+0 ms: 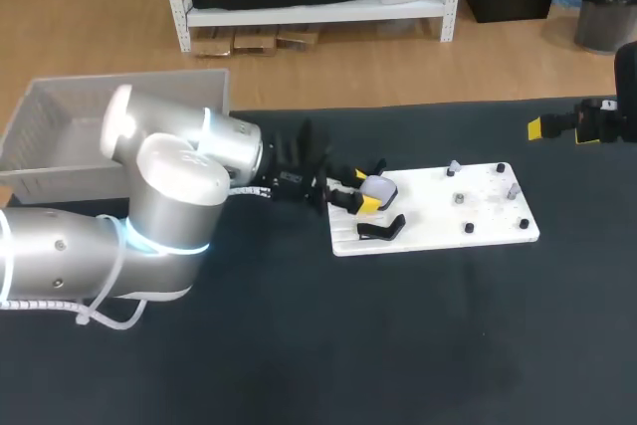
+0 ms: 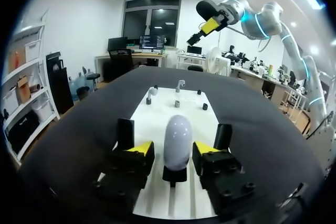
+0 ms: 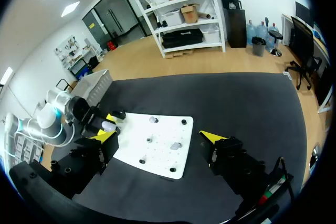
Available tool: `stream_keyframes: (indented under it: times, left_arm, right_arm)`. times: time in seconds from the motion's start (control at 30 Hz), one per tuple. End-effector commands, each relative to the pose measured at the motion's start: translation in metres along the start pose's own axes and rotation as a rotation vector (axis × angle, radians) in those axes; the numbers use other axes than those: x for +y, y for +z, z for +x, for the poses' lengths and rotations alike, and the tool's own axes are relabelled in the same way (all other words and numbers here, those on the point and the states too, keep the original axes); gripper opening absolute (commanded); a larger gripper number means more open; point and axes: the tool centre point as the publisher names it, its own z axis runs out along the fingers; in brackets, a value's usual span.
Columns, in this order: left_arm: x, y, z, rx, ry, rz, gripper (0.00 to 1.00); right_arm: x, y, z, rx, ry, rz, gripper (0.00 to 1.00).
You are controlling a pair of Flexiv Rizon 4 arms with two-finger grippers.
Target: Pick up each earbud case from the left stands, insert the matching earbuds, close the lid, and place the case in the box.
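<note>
Head view: the left gripper (image 1: 355, 196) is at the end of a white board (image 1: 488, 234), with the pale lavender earbud case (image 1: 379, 187) between its yellow tips. An empty stand (image 1: 381, 229), black, lies on the board just beside the fingers. Ahead of them, farther along the board, are two small pale pieces (image 1: 454, 167) and a few black pegs (image 1: 468, 228). The box (image 1: 60, 136) sits behind the left arm, well apart from the jaws. The right gripper (image 1: 557, 126) hangs at the table's far side, well apart from the board; from here I cannot tell how its jaws stand.

Left wrist view: the case stands upright on a black stand (image 2: 174, 176), squarely between the two fingers. The jaws are parted a little wider than the case. One tip is very near its side, and a strip of board shows between the other tip and the case, so they have no grip on it. Whether the case bears any print cannot be told.

Right wrist view: the right jaws are spread wide with nothing between them. The board lies below and ahead of them, and the case is at the board's end, off to one side of the fingers.
</note>
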Motion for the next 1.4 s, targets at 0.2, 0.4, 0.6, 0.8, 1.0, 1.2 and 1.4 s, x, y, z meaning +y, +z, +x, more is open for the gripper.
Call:
stream_keyframes:
  times: [0.2, 0.4, 0.6, 0.8, 1.0, 1.2, 1.4]
  left_arm:
    - [0.004, 0.003, 0.001, 0.003, -0.006, 0.010, 0.33]
    - [0.004, 0.002, 0.002, 0.000, -0.010, 0.016, 0.00]
    - [0.004, -0.002, -0.002, -0.008, -0.011, 0.015, 0.00]
    - [0.004, -0.010, -0.011, -0.037, -0.005, -0.001, 0.00]
    - [0.002, -0.014, -0.025, -0.050, 0.020, -0.015, 0.00]
    - [0.002, -0.019, -0.048, -0.047, 0.036, -0.059, 0.00]
    - [-0.005, -0.024, -0.076, -0.059, 0.070, -0.094, 0.00]
  right_arm:
    - [-0.001, 0.000, 0.000, 0.000, -0.001, -0.002, 1.00]
    - [-0.001, 0.000, 0.000, 0.000, -0.001, -0.002, 1.00]
    - [-0.001, 0.000, 0.000, 0.000, -0.001, -0.002, 1.00]
    - [-0.001, 0.000, 0.000, 0.000, -0.001, -0.002, 1.00]
    - [0.018, 0.020, 0.004, 0.064, -0.005, -0.004, 1.00]
    - [0.053, 0.056, 0.012, 0.175, -0.032, 0.014, 1.00]
    - [0.074, 0.077, 0.018, 0.221, -0.061, -0.010, 1.00]
